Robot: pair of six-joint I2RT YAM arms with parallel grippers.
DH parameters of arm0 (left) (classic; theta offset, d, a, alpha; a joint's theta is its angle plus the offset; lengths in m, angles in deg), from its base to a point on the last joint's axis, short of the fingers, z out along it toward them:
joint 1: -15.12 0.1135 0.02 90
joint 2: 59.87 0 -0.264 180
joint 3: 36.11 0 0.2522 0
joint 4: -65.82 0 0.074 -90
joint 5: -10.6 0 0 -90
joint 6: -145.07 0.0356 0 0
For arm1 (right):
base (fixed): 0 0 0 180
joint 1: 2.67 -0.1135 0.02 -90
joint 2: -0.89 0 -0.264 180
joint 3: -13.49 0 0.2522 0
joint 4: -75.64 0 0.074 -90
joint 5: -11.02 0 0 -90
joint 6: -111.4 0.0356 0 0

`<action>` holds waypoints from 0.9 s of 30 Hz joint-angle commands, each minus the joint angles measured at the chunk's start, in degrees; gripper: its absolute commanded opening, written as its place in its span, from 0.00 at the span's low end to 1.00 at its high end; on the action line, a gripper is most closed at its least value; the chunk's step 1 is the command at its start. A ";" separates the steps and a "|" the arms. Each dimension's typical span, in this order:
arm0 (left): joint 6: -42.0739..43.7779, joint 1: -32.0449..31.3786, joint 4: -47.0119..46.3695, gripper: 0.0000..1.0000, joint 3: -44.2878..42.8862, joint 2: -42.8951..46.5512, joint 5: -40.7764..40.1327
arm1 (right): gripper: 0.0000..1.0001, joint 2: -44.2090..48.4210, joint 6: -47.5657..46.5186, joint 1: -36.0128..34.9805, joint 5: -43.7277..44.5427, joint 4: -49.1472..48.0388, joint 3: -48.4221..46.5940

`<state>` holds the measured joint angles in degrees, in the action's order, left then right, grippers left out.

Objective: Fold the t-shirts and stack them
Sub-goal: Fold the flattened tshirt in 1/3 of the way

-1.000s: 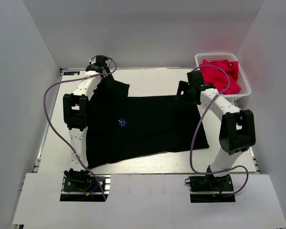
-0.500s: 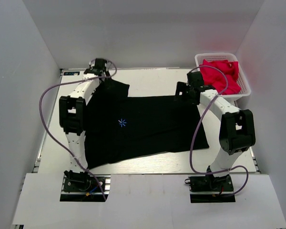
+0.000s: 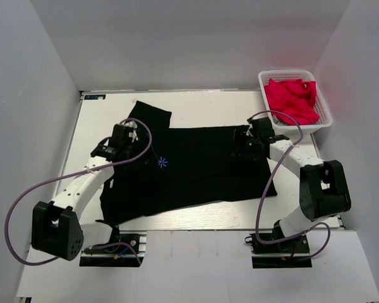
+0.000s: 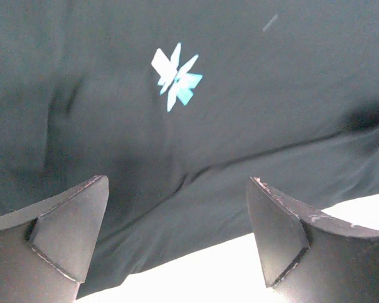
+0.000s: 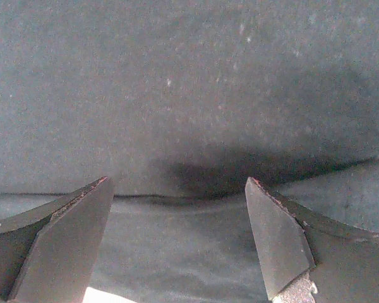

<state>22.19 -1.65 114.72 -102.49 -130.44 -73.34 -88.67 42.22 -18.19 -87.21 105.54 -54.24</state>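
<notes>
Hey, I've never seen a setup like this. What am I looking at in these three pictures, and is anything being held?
Two white robot arms are bolted at the near edge of the table. The wide picture looks down from above; each close-up comes from a wrist camera. A black t-shirt with a blue starburst print lies spread on the table. A white basket in the far right corner holds red cloth. The left tool and right tool hang open over the shirt, holding nothing.

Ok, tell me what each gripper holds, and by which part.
Nothing is held. The left gripper and the right gripper both stand open over the black t-shirt, jaws empty.
</notes>
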 commanded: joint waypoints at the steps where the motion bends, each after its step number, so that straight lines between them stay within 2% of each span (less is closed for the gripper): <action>1: -1.22 -0.36 0.03 1.00 5.41 -1.42 3.60 | 0.90 3.85 0.27 -0.03 -1.18 -3.05 0.80; 7: -2.62 -0.36 -3.05 1.00 7.88 -3.35 -0.70 | 0.90 4.92 -0.86 0.15 -0.21 -2.52 0.45; 16: -6.58 1.13 -5.16 1.00 8.59 -9.05 -18.62 | 0.90 4.48 -1.48 0.06 1.64 -0.24 -1.30; 20: -7.19 1.13 -4.64 1.00 6.22 -12.57 -20.30 | 0.90 4.74 -1.92 0.06 1.46 0.29 -2.19; 24: -7.72 1.13 -8.15 1.00 6.21 -11.88 -20.83 | 0.90 5.45 -1.92 0.06 1.29 0.29 -2.01; 27: -7.11 1.13 -8.86 1.00 4.81 -11.35 -25.47 | 0.90 6.06 -1.92 0.06 1.37 0.47 -1.57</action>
<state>15.35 -0.69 108.44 -95.17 -143.88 -93.31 -84.93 41.31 -18.15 -86.20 105.93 -54.18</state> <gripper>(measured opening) 0.998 0.905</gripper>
